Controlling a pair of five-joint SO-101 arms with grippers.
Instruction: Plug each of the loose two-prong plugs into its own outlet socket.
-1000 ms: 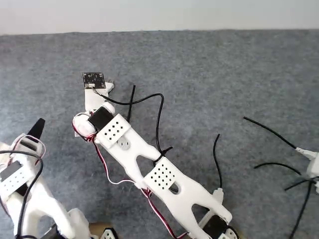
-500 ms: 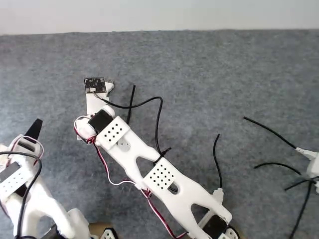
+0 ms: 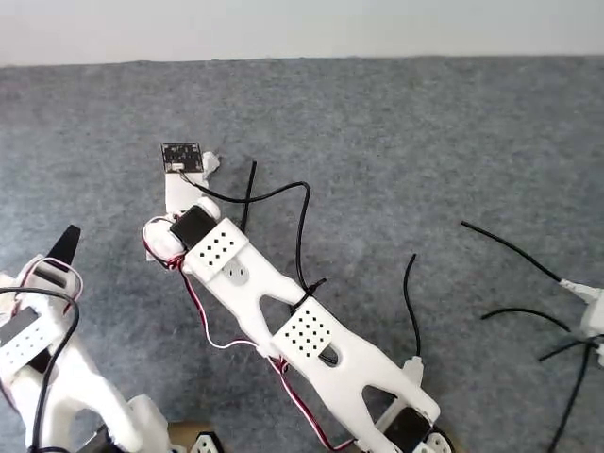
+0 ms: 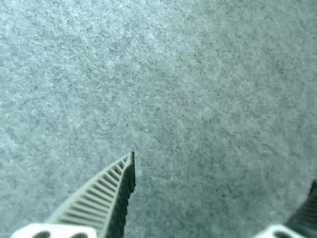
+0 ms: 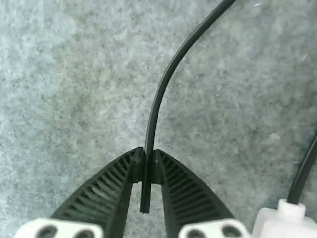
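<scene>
Both arms are white plastic. The right arm (image 3: 283, 316) has dotted panels (image 3: 219, 247), a black servo (image 3: 192, 225), red-and-white wires (image 3: 193, 302), a looping black cable (image 3: 301, 226) and what looks like a small dark board (image 3: 180, 156). The left arm (image 3: 47, 377) is similar. The fingers (image 5: 106, 191) are black and ribbed, on white bases (image 5: 47, 230) with holes.

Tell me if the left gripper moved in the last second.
No. In the high view the left gripper sits where it was, its dark jaw tip as far from the far edge of the grey table.

A grey carpeted tabletop (image 3: 396, 123) meets a pale wall (image 3: 302, 28).
</scene>
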